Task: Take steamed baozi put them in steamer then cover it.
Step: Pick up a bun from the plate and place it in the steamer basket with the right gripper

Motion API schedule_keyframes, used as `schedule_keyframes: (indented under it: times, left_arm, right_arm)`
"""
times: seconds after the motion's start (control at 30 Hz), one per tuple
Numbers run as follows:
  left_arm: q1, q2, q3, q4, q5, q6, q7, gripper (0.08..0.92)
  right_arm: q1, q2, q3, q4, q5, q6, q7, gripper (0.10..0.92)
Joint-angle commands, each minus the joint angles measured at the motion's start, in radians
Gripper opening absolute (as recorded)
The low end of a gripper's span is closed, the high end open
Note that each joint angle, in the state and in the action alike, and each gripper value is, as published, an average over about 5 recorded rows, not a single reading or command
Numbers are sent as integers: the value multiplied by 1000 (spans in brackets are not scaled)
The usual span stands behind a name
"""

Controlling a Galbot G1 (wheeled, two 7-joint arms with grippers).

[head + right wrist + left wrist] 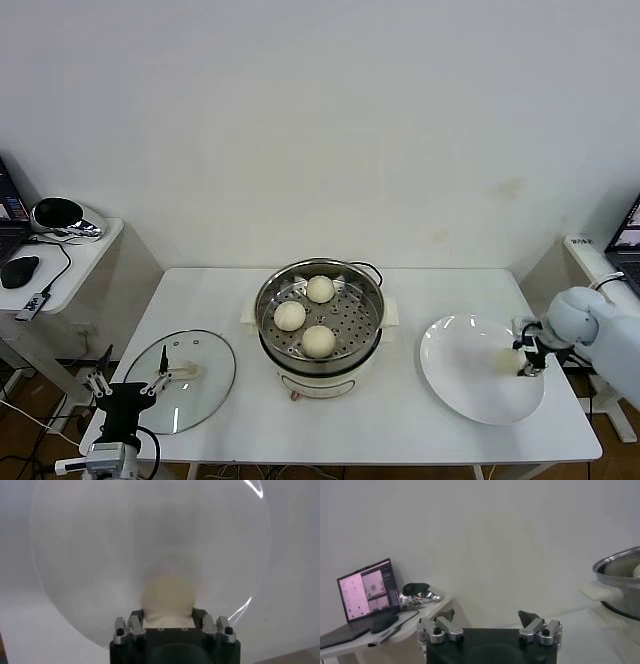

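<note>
Steamer: the steamer (320, 325) is sitting near the middle of the tabletop (400, 420), its lid off and its perforated tray showing; its steel rim and one cream side handle are also appearing at the edge of the left wrist view (620, 582).
Baozi in the steamer: three steamed baozi are resting on the tray, one toward the back (320, 289), one toward the robot's left (290, 316) and one toward the front (318, 341), each lying close to the others.
Fourth baozi: the last baozi (167, 600) is sitting on the white plate (470, 390), which is lying on the tabletop to the robot's right of the steamer, apart from it.
Right gripper: the right gripper (527, 355) is reaching over the far-right part of the plate, and its fingers (134, 622) are closing around the fourth baozi, one on either side and pinching it.
Cover: the cover (185, 380) is lying flat on the tabletop near the front-left corner, well apart from the steamer, its cream handle facing up.
Left gripper: the left gripper (125, 385) is waiting at the front-left edge of the tabletop just beside the cover, its fingers (527, 617) standing spread wide and gripping nothing.
Side desk: a laptop (362, 597) and a mouse are sitting on a small desk (60, 265) off to the robot's left.
</note>
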Motion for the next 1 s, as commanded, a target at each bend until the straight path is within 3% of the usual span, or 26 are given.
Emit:
schedule_keyframes:
  times: [0.03,0.23,0.4,0.83,1.0]
  left_arm:
    - [-6,6,5,11,-1,2,1,823]
    - [-18,5,23,21,-5,4,1,823]
    - [-23,6,30,26,-6,4,2,823]
    - [-11,-6,25,29,-7,-4,1,823]
    - [-7,-10,20,26,-4,-4,0,823]
  right_arm:
    - [414,-59,-273,170,237,-78,-15,577]
    - [762,29,-539,269,462,-173,31,577]
    - [932,200,-680,292,634,-261,94,583]
    - [849,536,-714,177,825,-382,233,602]
    - [790,596,-713,131,820,-423,254,602]
